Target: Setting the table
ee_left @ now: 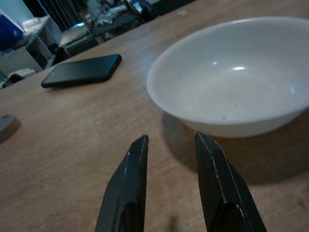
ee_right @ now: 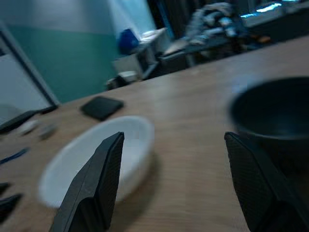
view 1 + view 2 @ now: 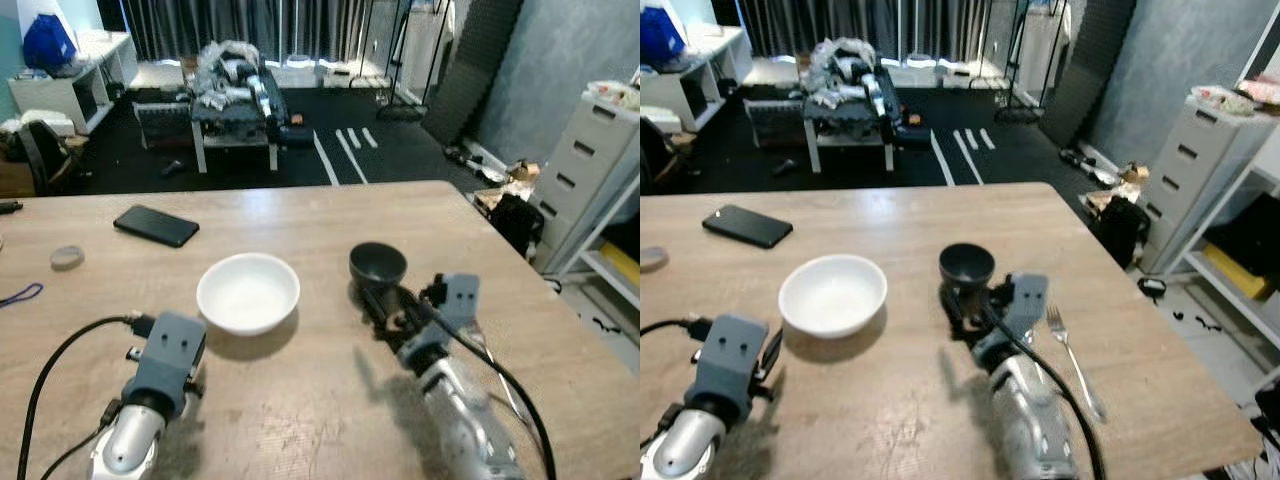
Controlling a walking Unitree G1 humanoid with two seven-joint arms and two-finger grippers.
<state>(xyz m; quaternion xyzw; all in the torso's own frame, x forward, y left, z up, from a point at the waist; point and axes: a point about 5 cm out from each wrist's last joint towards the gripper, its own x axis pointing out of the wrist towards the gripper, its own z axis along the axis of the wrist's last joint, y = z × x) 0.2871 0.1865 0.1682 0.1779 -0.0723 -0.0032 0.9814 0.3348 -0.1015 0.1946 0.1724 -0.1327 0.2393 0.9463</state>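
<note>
Your right gripper, fingers wide apart, could knock the black bowl; your left gripper, fingers nearly together, sits beside the white bowl.

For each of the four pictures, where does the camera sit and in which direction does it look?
Left eye view: on the head, looking forward and down at the wooden table; both silver arms show.
Right eye view: beside it, same scene, plus a fork.
Left wrist view: along the left gripper, fingers slightly apart, toward the white bowl and phone.
Right wrist view: along the open right gripper, toward the dark bowl.
Both wrist views share the white bowl.
</note>
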